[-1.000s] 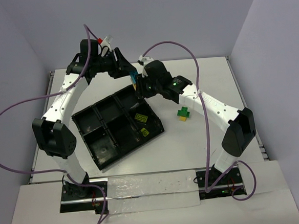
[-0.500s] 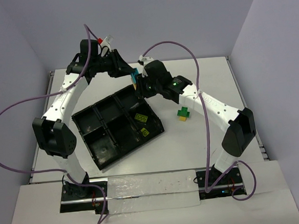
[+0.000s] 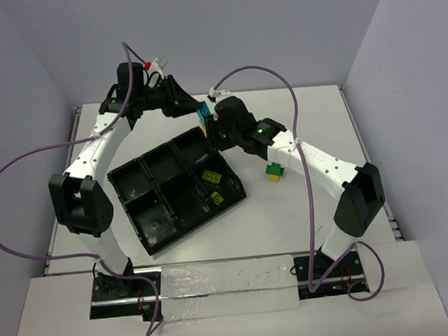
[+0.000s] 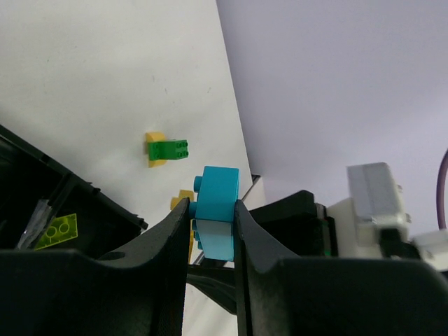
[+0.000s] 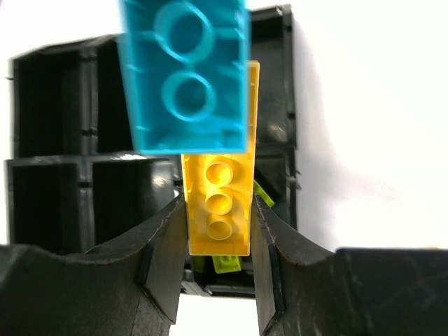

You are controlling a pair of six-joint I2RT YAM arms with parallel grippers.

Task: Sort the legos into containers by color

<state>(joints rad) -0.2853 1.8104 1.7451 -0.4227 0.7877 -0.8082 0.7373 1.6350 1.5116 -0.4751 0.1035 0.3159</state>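
Worktop [image 3: 319,207]: white; it carries the tray and a few loose legos.
Tray [image 3: 154,219]: black, set askew at the middle of the worktop, between the two arms.
Lime plates [image 3: 211,176]: two flat pieces lying in the tray at its 3 o'clock end. I cannot tell whether they share one compartment.
Green brick [image 3: 274,166]: on the bare worktop at 3 o'clock of the tray and apart from it. It sits on a small yellow piece [image 3: 274,177].
Right pincer [image 3: 210,127]: raised over the tray's 12 o'clock corner and pinching the yellow brick [image 5: 220,203] by its long sides. The fingers [image 5: 164,245] press flat against the brick.
Yellow brick: long and narrow, hollow underside showing in the right wrist view. Its far end is overlapped by the blue brick [image 5: 185,77].
Blue brick: clear of the tray, in the air between the two pincers at 12 o'clock of the tray. It touches the yellow brick.
Left pincer [image 4: 213,210]: comes in from 10 o'clock and is clamped on the blue brick, one finger on each side.
Both pincers: tips nearly meeting at the two joined bricks.
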